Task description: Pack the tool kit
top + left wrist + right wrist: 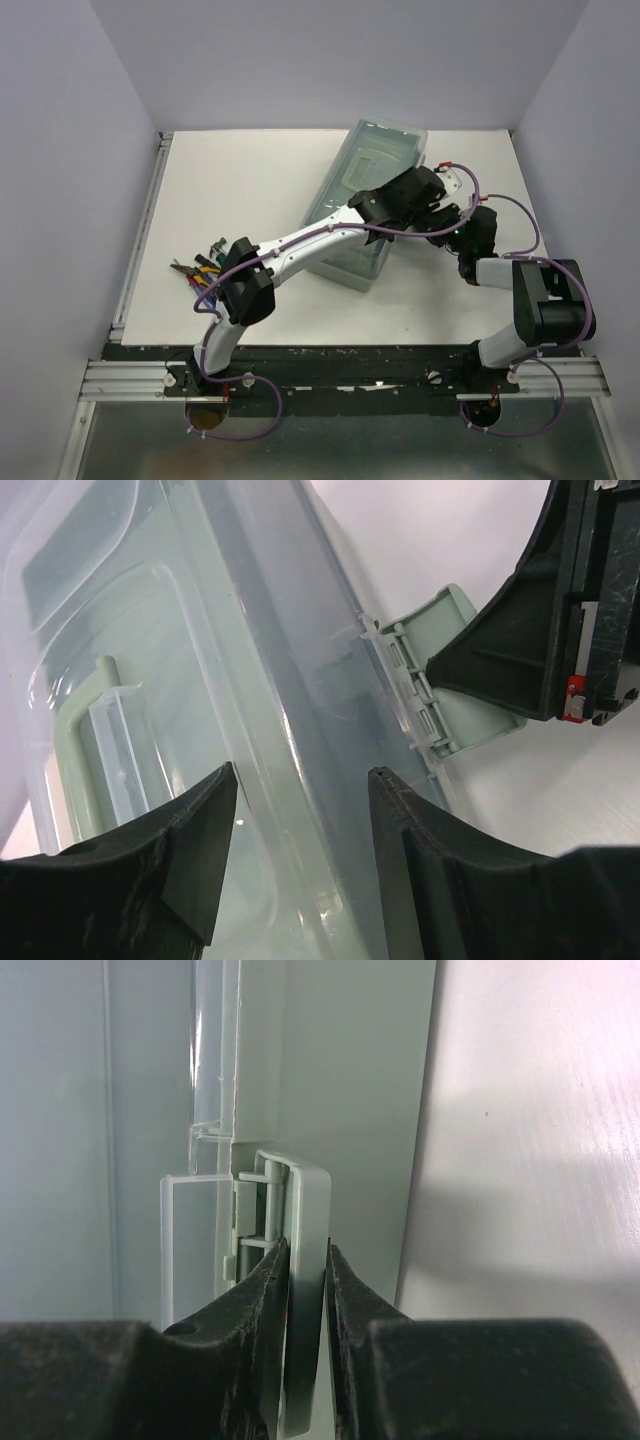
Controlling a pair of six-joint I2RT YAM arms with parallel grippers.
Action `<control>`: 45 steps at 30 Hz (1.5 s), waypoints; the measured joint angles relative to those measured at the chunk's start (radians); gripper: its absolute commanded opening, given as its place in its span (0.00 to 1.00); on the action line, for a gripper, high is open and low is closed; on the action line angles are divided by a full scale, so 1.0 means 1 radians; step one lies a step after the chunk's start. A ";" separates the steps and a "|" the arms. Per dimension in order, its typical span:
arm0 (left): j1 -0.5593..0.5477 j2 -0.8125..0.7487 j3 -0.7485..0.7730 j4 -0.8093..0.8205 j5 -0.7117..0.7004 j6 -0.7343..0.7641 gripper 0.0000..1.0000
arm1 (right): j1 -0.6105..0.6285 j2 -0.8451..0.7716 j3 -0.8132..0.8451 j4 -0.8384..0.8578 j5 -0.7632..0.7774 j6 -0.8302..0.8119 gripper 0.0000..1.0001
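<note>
The pale sage-green toolbox [365, 180] lies slanted at the table's back middle, its translucent lid [150, 660] down. My left gripper [410, 192] is over the box's right side. In the left wrist view it [300, 785] is open, with the lid's long edge running between the fingers. My right gripper [452, 228] is at the box's right side, shut [308, 1252] on the green side latch [310, 1195]. The latch also shows in the left wrist view [440, 650], swung out from the box. Yellow-handled pliers and other hand tools [200, 268] lie in a pile at the left.
The left arm [300, 245] stretches across the table from the tool pile to the box. A metal rail [140, 230] runs along the table's left edge. White walls enclose the table at the back and sides.
</note>
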 measured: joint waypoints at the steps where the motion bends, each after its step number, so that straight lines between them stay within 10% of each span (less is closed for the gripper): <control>1: -0.002 0.000 -0.002 0.003 -0.009 0.010 0.62 | 0.002 0.002 0.000 0.003 0.000 0.000 0.27; 45: 0.099 -0.078 -0.050 0.292 -0.161 0.304 0.60 | 0.010 0.038 0.000 0.064 0.000 0.028 0.19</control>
